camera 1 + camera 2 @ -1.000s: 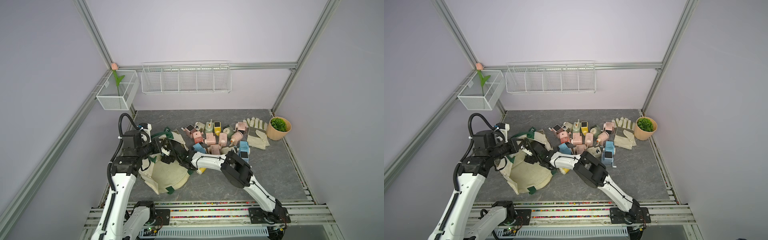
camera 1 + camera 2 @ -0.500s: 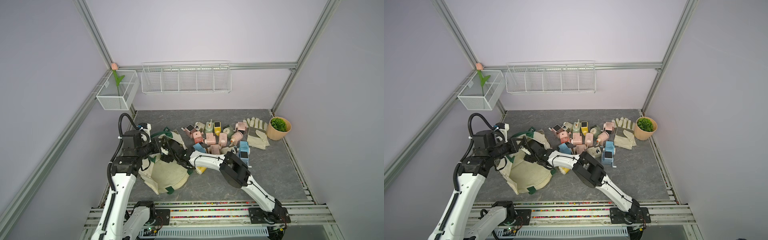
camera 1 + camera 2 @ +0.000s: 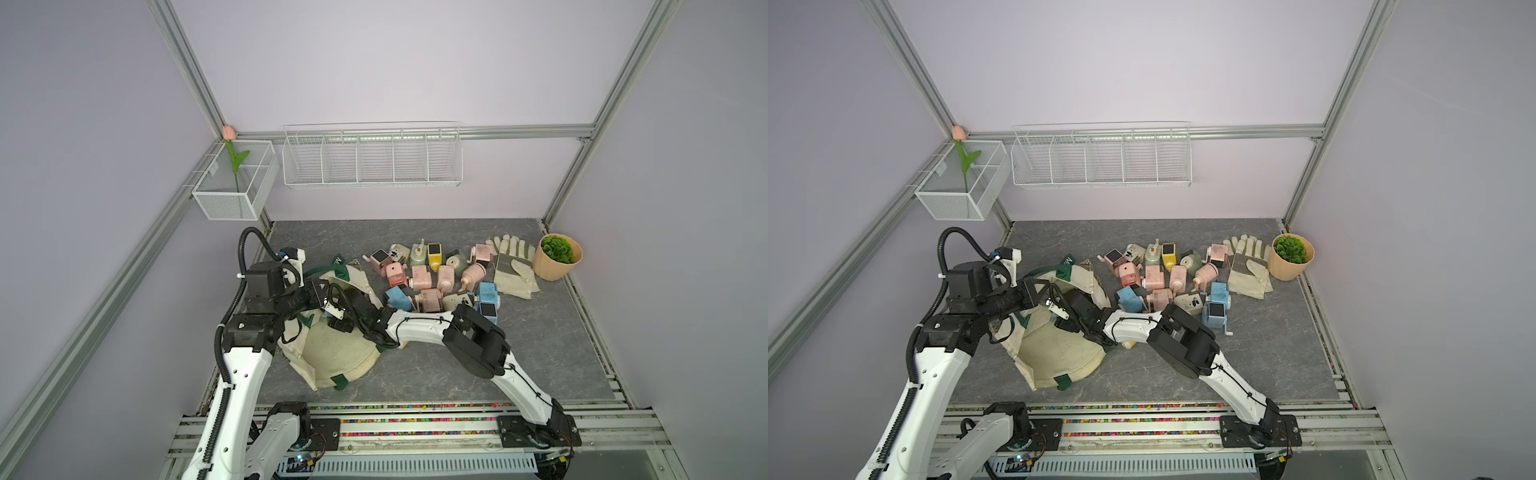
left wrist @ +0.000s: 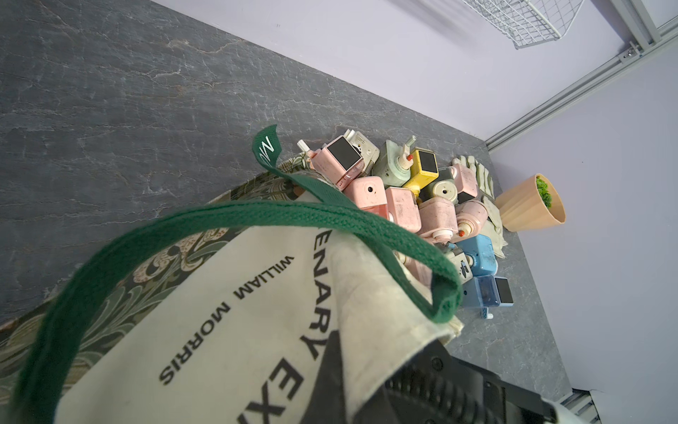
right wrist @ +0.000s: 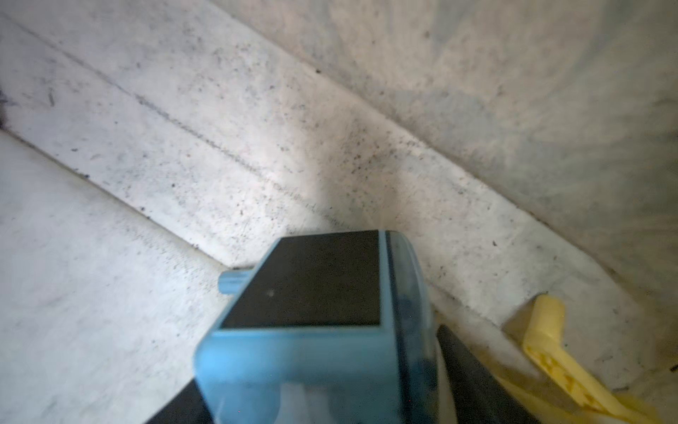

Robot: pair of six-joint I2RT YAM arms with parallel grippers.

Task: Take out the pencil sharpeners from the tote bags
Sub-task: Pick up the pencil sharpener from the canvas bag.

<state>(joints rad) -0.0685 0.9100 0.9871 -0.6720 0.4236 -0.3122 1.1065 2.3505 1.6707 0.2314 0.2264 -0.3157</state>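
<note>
Cream canvas marks the tote bag, which lies slumped at the left of the grey desk with its mouth gaping; the left end effector is closed on the bag's upper rim, holding that edge up off the desk, and a dark green handle loops free in front of its wrist camera; the right end effector reaches in through the mouth, and in its wrist view a blue sharpener with a dark square window sits inside the bag between its two dark fingers, though whether they press on it cannot be told; a yellow crank lies on the canvas just beside it; further right, out on the desk, the other pencil sharpeners lie heaped together in pink, blue, yellow, pale green and cream; a pair of pale gloves lies flat just beside the heap; a tan plant pot stands upright at the far right, close to the gloves.
</note>
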